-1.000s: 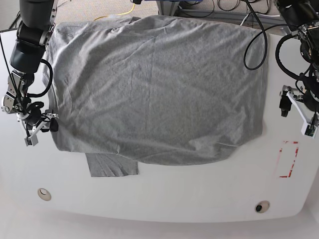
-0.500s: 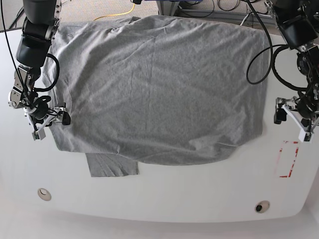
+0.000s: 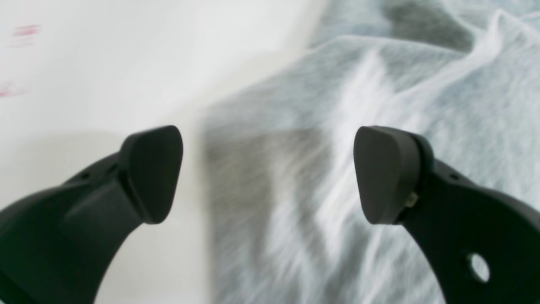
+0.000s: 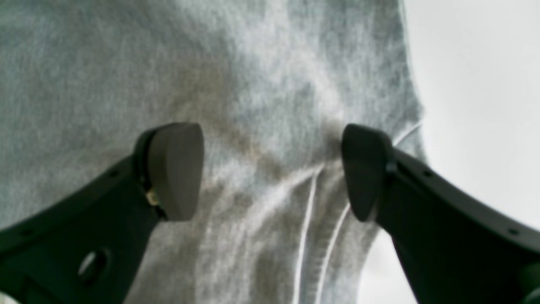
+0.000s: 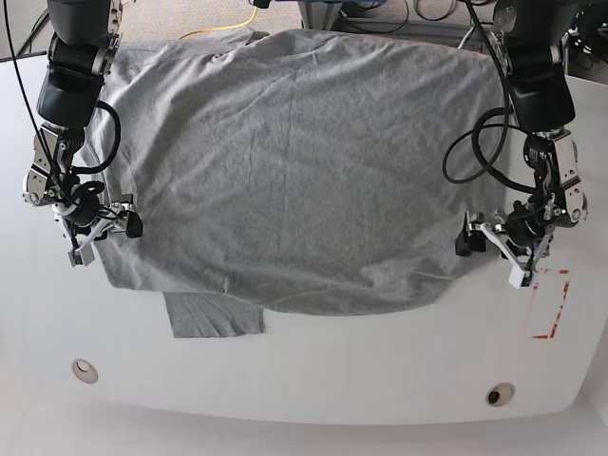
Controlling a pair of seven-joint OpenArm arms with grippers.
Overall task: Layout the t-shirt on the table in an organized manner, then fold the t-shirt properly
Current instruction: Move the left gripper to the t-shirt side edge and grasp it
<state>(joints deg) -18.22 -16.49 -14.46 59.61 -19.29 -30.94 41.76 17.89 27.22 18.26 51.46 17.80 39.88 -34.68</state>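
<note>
Both claws gape apart: left claw (image 5: 492, 249) astride the t-shirt (image 5: 294, 161) edge at frame right, right claw (image 5: 103, 231) over the hem. Closing shallowly risks pinching one layer against the bench (image 5: 332, 370).

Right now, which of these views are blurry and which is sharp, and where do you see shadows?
Left wrist view: the t-shirt and table are smeared, with a dark shadow on the cloth between the sharper fingertips. Right wrist view: the t-shirt is soft, with a brownish shadow between the fingertips. Base view: sharp, evenly lit.
</note>
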